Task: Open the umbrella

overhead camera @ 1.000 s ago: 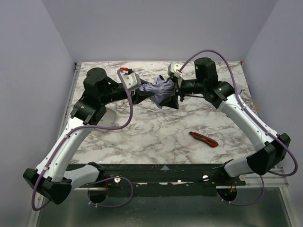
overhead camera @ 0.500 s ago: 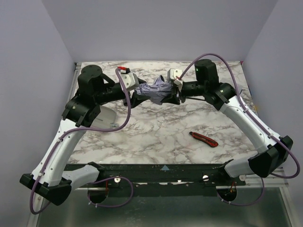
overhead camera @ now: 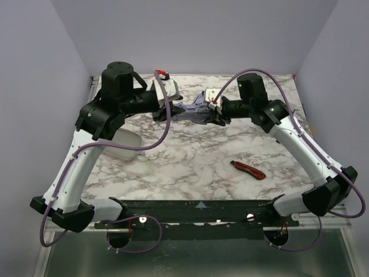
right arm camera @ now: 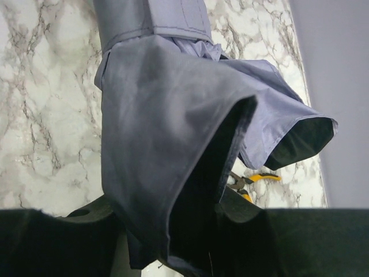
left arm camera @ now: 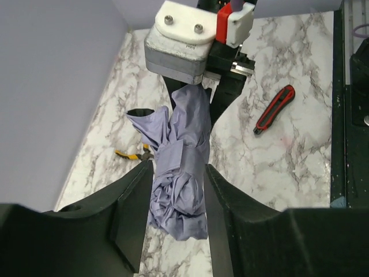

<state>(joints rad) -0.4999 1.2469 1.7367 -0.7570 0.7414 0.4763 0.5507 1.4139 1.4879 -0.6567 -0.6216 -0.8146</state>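
The umbrella (overhead camera: 195, 109) is a folded lavender bundle held in the air between my two grippers, over the far middle of the table. My left gripper (overhead camera: 177, 109) is part open at one end; in the left wrist view its fingers (left arm camera: 135, 208) stand apart, with the crumpled fabric (left arm camera: 181, 173) showing between them. My right gripper (overhead camera: 212, 112) is shut on the other end, which also shows in the left wrist view (left arm camera: 196, 86). In the right wrist view the fabric (right arm camera: 155, 115) hangs over the jaws, its black lining (right arm camera: 302, 138) showing. Shaft and handle are hidden.
A red-and-black utility knife (overhead camera: 248, 169) lies on the marble at the right. A pale pink case (overhead camera: 124, 141) lies at the left, partly under my left arm. Yellow-handled pliers (left arm camera: 130, 154) lie by the far wall. Lavender walls enclose the table.
The left arm has risen a little and the right has sunk a little, with the umbrella still held off the table. The left arm swung up and back, and the bundle now looks longer and thinner between the grippers.
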